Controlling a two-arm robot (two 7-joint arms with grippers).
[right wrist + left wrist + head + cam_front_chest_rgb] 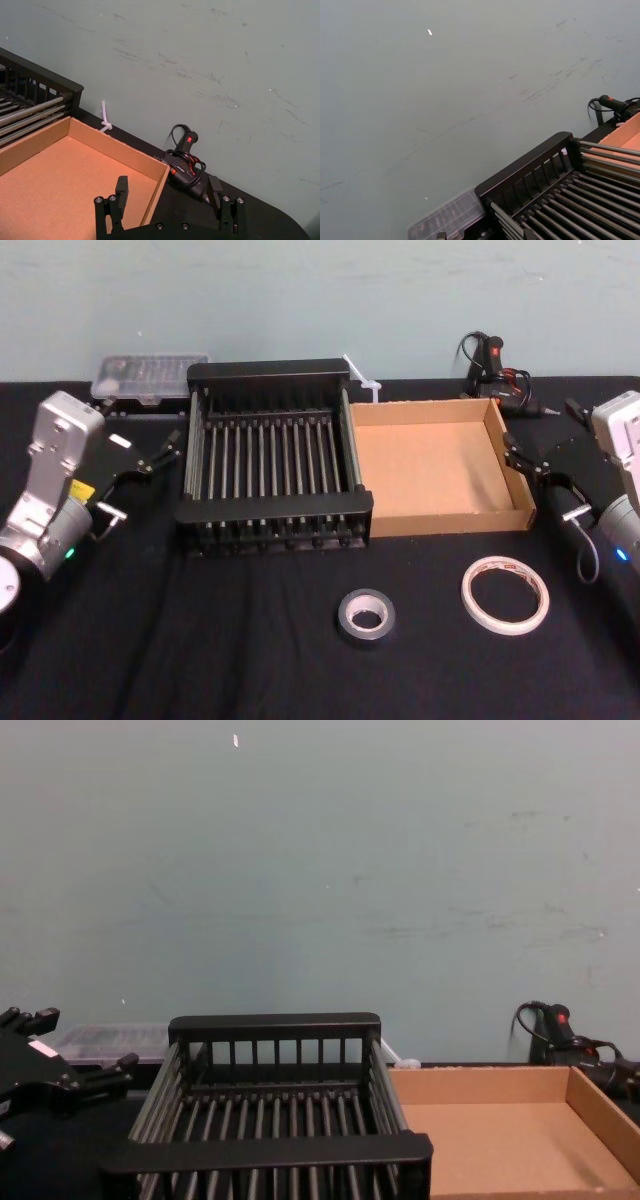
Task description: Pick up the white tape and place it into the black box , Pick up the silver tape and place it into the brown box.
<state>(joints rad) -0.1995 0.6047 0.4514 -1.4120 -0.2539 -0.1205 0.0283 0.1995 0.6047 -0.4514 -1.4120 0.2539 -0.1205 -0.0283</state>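
White tape [507, 625]: lying on the table [200, 640], black box [268, 370] empty
Silver tape [366, 597]: on the table, brown box [450, 520] empty
Left gripper [165, 453]: spread, holding nothing
Right gripper [522, 458]: spread, holding nothing

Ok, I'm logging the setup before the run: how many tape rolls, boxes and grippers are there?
Tape rolls: 2, the white tape and the silver tape.
Boxes: 2, the black box and the brown box.
Grippers: 2, the left gripper beside the black box, the right gripper beside the brown box, both open.
Total: 6.
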